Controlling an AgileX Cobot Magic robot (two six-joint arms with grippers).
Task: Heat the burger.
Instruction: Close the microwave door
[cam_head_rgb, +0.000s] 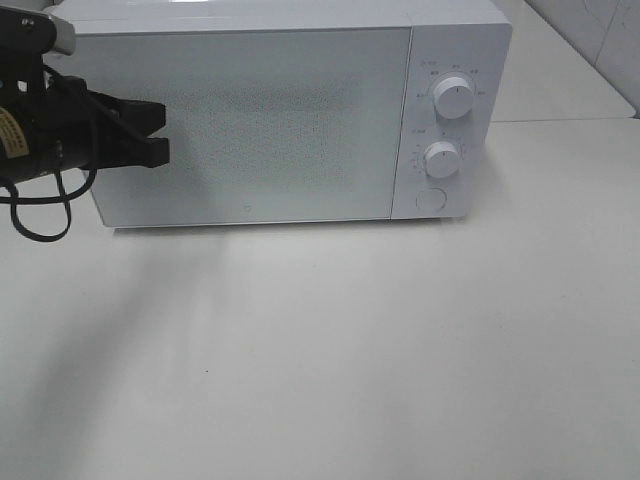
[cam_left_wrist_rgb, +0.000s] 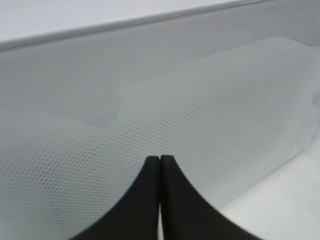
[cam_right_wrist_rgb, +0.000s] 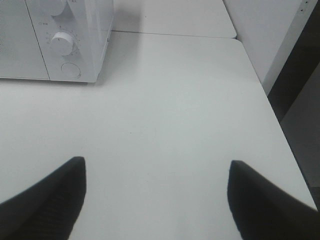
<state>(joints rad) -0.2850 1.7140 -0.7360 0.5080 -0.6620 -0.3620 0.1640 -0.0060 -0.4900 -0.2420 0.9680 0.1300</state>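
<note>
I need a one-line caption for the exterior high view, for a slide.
Shut left end effector held before the door of a closed white microwave standing on a white table.

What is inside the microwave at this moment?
The microwave door is closed. Its dotted window shows only grey; whatever is inside is covered and cannot be seen.
</note>
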